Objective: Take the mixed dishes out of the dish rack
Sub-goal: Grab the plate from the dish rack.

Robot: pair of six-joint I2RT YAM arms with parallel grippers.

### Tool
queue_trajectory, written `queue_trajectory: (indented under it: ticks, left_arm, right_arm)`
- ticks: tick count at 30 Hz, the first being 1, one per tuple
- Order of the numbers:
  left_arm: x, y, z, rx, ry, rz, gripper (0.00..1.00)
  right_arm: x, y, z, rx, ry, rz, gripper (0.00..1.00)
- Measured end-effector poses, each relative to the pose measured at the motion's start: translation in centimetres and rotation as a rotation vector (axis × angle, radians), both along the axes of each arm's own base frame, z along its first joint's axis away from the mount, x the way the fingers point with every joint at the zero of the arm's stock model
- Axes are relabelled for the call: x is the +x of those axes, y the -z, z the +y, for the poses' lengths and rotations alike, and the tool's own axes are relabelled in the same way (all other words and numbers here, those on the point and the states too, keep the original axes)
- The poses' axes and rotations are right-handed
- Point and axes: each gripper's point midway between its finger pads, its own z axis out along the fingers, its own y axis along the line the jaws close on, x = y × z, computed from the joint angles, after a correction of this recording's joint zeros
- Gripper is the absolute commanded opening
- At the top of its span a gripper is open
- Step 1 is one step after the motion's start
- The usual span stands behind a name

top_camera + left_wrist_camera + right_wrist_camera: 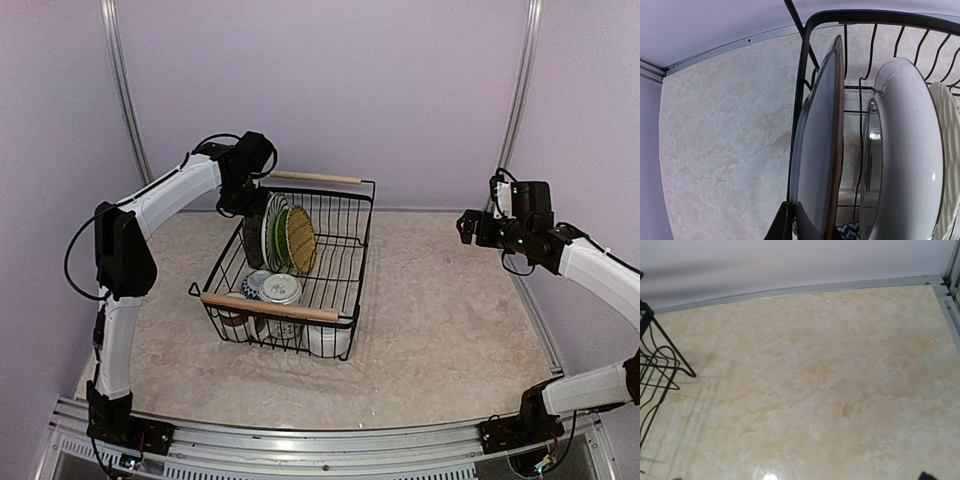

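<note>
Dark plate: stands on edge in the far-left slot of the rack, straight ahead of my left gripper and right up against it. In the wrist view its brown rim runs down to the bottom of the frame. One of my fingers sits there against its outer face, between plate and rack wire. The other finger is hidden behind the plate, so I cannot tell whether the jaws pinch it or only straddle it.

White plate: next slot to the right of the jaws, upright, with a gap between it and the dark one. Farther right again, green plate and tan plate, both on edge.

Near end of rack, well back from the left gripper toward my bases: bowl, brown mug at the left corner, white mug at the right corner. All sit below the near handle. Far handle is just right of the left gripper.

Right gripper: held up over the table, well apart from the rack, which lies off to its left. Only a rack corner shows at the left edge of its wrist view. Little of the fingers shows, but these jaws stand fully open.
</note>
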Motion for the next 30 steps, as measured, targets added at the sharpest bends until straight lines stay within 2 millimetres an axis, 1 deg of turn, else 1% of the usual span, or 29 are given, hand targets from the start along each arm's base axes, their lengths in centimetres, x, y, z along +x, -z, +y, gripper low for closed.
queue_trajectory:
  ticks: [2,7,14,19,21,22,24,28,30]
  left_arm:
    - [-0.1,0.0,-0.2,0.009,0.002,-0.001,0.0]
    - [-0.1,-0.3,-0.2,0.05,0.002,-0.011,0.0]
    - [-0.3,-2.3,-0.8,0.104,0.019,-0.063,0.0]
    - [-0.7,-3.3,-0.6,0.128,0.018,-0.082,0.0]
    - [-0.9,-4.3,-0.5,0.128,0.02,-0.098,0.0]
    - [-1.0,-4.5,-0.5,0.127,0.022,-0.1,0.0]
    - [-1.5,-5.7,-0.6,0.114,0.028,-0.116,0.0]
    - [-2.6,-9.0,-0.9,0.075,0.039,-0.172,0.0]
    - [-3.1,-10.6,-0.7,0.057,0.035,-0.199,0.0]
  right_arm:
    - [0.0,0.1,0.1,0.001,-0.001,0.003,1.0]
    - [0.1,0.5,0.4,0.002,-0.007,0.014,1.0]
    - [0.2,1.0,0.8,0.002,-0.012,0.028,1.0]
    - [0.3,1.7,1.3,0.001,-0.021,0.045,1.0]
    - [0.3,1.8,1.5,0.002,-0.024,0.048,1.0]
    - [0.3,1.9,1.6,0.001,-0.025,0.051,1.0]
    - [0.4,2.0,2.1,0.002,-0.034,0.056,1.0]
    - [0.6,2.4,3.0,0.003,-0.047,0.066,1.0]
    - [0.9,2.5,3.6,0.004,-0.057,0.07,1.0]
